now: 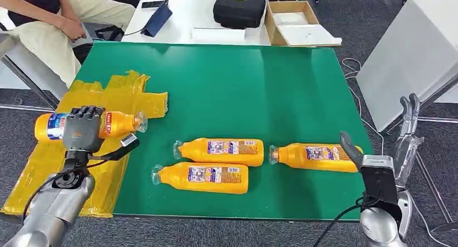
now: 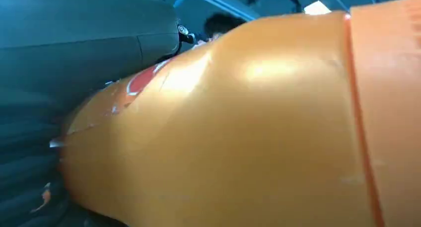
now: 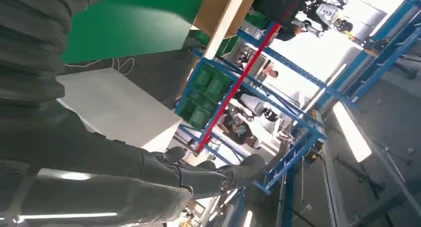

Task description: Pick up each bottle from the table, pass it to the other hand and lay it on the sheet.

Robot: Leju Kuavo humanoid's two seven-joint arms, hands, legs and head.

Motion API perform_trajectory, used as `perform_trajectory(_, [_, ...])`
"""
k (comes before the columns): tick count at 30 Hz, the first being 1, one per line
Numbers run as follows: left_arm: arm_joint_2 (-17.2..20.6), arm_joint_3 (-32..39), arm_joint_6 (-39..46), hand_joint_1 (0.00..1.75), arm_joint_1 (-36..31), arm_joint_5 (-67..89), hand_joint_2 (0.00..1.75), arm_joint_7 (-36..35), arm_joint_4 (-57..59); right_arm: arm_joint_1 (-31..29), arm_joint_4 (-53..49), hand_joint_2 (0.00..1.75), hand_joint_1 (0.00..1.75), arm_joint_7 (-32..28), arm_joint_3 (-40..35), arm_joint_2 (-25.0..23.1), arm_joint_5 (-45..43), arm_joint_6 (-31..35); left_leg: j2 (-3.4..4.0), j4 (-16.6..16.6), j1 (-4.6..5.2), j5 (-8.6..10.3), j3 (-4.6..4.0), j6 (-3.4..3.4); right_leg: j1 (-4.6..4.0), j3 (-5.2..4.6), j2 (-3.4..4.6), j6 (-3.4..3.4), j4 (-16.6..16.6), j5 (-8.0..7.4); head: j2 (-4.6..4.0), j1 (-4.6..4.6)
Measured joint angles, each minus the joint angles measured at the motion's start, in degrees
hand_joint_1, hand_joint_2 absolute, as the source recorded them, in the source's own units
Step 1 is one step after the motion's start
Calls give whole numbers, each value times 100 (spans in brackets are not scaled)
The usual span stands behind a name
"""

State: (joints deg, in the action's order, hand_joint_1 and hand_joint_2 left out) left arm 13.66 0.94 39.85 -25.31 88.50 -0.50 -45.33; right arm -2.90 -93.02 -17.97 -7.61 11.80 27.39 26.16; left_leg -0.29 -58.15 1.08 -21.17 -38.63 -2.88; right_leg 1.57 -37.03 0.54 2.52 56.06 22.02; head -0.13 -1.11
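Green tabletop [image 1: 227,85], largest in view. Yellow sheet [image 1: 116,93] spread over its left corner and hanging past the edge. Three orange bottles lying flat on the green: one [image 1: 221,151] mid-table, one [image 1: 204,177] just in front of it, one [image 1: 316,156] off to the right. A fourth bottle [image 1: 51,126] held sideways above the sheet, wrapped by the left robot hand [image 1: 82,129]. Right robot hand [image 1: 402,136] raised beside the tabletop's right edge, fingers extended and apart, gripping nothing. Black case [image 1: 239,7] and cardboard box [image 1: 289,22] on the white table behind.
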Motion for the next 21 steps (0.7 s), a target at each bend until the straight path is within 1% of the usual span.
perform_trajectory(1, [0,-9,0,169,-1,-9,175,2,61,4,0,175,0,15,0,15,9,-2,0,0,0,0,0,0,0,0,0,0,0,0,0,0])
perform_trajectory(2, [0,-11,0,157,-1,-13,175,2,85,3,0,175,0,17,0,20,9,-4,0,0,0,0,0,0,0,0,0,0,0,0,0,0])
perform_trajectory(3, [-2,-15,0,152,-2,-24,175,15,135,2,2,175,0,33,0,31,11,-9,0,0,0,0,0,0,0,1,0,0,0,0,0,0])
perform_trajectory(5, [-2,-17,0,152,-10,-33,175,33,212,1,4,175,0,39,0,39,20,-11,0,0,0,0,0,0,0,1,0,0,0,0,0,-2])
perform_trajectory(6, [-2,-15,2,143,-13,-33,175,31,257,1,7,175,0,46,-2,44,22,-11,0,0,0,0,0,0,0,1,0,0,0,0,0,0])
perform_trajectory(8, [-2,-11,2,147,-11,-20,175,-13,361,-6,18,175,0,46,-13,57,33,-31,0,0,0,0,0,0,0,2,0,0,1,0,0,0])
perform_trajectory(15, [-4,-11,2,147,-11,-17,175,-18,367,-8,20,175,0,46,-15,57,37,-31,0,0,0,0,0,0,0,1,0,0,1,0,0,0])
perform_trajectory(16, [-4,-11,2,141,-11,-17,175,-18,367,-8,20,175,0,46,-15,57,37,-31,0,0,0,0,0,0,0,1,0,0,1,0,0,0])
perform_trajectory(17, [-4,-11,2,131,-11,-17,175,-18,367,-8,20,175,0,46,-15,57,37,-31,0,0,0,0,0,0,0,1,0,0,1,0,0,0])
perform_trajectory(18, [-4,-11,2,58,-11,-15,175,-24,379,-8,22,175,0,46,-17,57,41,-33,0,0,0,0,0,0,0,1,0,0,1,0,0,0])
perform_trajectory(19, [-4,-9,2,58,-10,-15,175,-28,389,-10,24,175,0,46,-20,57,44,-33,0,0,0,0,0,0,0,1,0,0,1,0,0,0])
perform_trajectory(20, [-4,-7,2,12,-9,-15,175,-31,393,-11,26,175,0,46,-20,57,44,-33,0,0,0,0,0,0,0,1,0,0,1,0,0,0])
perform_trajectory(21, [-4,-4,2,0,-9,-15,175,-35,404,-13,28,175,0,46,-22,57,44,-35,0,0,0,0,0,0,0,2,0,0,1,0,0,0])
